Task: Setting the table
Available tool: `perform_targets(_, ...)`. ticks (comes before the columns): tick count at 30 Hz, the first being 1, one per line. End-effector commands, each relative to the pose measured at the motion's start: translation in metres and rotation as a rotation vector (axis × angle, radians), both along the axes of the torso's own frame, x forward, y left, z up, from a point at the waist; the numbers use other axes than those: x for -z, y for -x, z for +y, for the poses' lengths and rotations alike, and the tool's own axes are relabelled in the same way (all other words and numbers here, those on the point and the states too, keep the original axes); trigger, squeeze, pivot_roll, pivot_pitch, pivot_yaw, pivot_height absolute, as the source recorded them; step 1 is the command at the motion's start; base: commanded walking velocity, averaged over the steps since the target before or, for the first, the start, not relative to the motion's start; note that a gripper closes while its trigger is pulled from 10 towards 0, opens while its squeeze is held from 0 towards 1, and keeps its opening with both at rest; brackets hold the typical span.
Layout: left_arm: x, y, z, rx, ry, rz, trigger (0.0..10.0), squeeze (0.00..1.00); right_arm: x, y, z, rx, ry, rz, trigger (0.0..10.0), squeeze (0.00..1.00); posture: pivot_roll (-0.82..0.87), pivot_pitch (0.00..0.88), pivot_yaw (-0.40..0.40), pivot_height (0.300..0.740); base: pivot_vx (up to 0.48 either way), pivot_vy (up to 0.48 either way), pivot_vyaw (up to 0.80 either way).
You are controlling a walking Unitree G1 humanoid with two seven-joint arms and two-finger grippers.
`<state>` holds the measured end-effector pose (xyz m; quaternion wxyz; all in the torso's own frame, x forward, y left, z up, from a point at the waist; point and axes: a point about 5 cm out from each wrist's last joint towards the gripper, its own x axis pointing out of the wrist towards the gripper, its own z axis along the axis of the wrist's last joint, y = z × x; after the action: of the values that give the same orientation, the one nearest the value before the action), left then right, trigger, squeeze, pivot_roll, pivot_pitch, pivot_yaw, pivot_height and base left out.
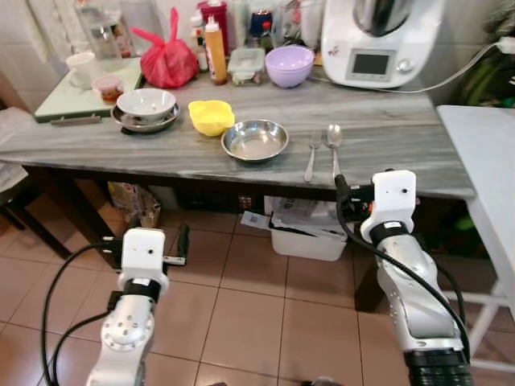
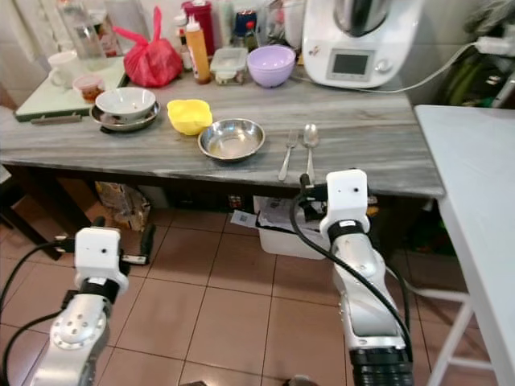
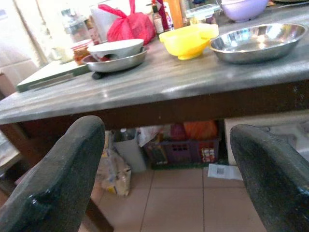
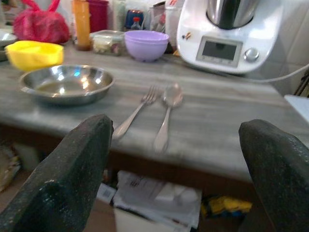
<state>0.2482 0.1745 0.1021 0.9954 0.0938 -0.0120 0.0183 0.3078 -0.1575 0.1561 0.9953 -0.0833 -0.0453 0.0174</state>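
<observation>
the fork [image 1: 312, 155] and the spoon [image 1: 335, 148] lie side by side on the grey table [image 1: 402, 137], just apart from each other, near the front edge and right of its middle. each has its long axis running from front edge to back edge: the fork's tines and the spoon's bowl point toward the back, the handles toward the front edge. the fork leans a little, its handle end angled slightly toward the left end of the table; the spoon lies nearly straight.

just left of the fork sits a steel bowl [image 1: 255, 140], upright. behind and to the left of it is a yellow bowl [image 1: 211, 117], and further left a white bowl [image 1: 146, 103] rests in a metal plate [image 1: 145, 121]. along the back edge stand a red bag [image 1: 168, 60], an orange bottle [image 1: 216, 52], a purple bowl [image 1: 290, 65] and a white kitchen machine [image 1: 381, 40] toward the back right corner.

the right gripper [image 4: 174, 179] is held above and just in front of the front edge, aimed at the fork and spoon, its fingers [image 4: 72, 174] spread wide and holding nothing. the left gripper [image 3: 164, 179] hangs lower over the tiled floor [image 1: 241, 322], before the left part of the table, fingers likewise spread wide and holding nothing.
</observation>
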Motion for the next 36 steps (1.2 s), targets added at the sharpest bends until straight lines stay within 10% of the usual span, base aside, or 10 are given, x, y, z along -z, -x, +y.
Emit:
perform_targets(1, 0.001, 0.001, -0.002, 0.004, -0.002, 0.008, 10.0, 0.0, -0.001, 0.0, -0.003, 0.02, 0.001, -0.002, 10.0, 0.0, -0.1, 0.059, 0.09, 0.74, -0.33, 0.0, 0.0)
perform_targets(36, -0.007, -0.005, -0.017, 0.152, 0.121, -0.031, 10.0, 0.0, -0.001, -0.002, -0.004, 0.04, 0.014, -0.007, 10.0, 0.0, -0.11, 0.05, 0.096, 0.74, -0.044, -0.089, -0.08)
